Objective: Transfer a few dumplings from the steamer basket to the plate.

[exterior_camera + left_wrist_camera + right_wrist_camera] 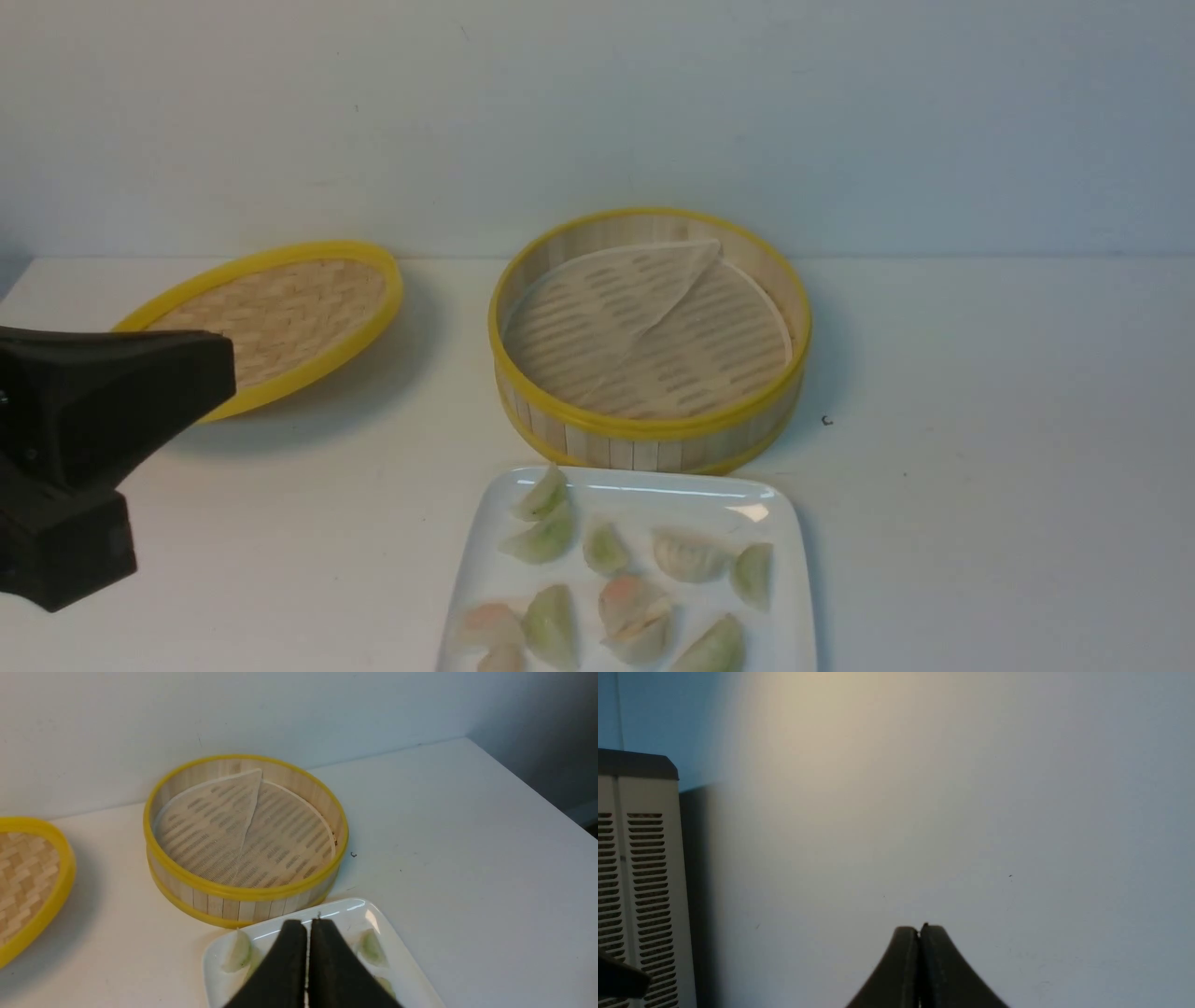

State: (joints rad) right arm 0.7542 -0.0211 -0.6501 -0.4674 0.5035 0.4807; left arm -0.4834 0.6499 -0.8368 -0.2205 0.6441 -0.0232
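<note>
The steamer basket (646,431) stands at mid-table with no dumplings in it, only its white liner sheet (616,299) folded over on itself. The white plate (653,497) lies just in front of it. Pinkish-orange dumplings (633,602) lie on its near half, another at its front left (487,623). My left gripper (224,373) is shut and empty, held left of the basket and plate. In the left wrist view its shut tips (308,924) overlap the plate (348,913), with the basket (243,895) beyond them. My right gripper (919,928) is shut, facing a bare wall.
Pale green dumplings (541,541) and a whitish one (689,557) share the plate. The flat woven lid (280,317) leans at the back left behind my left gripper. A white vented casing (640,882) shows at the edge of the right wrist view.
</note>
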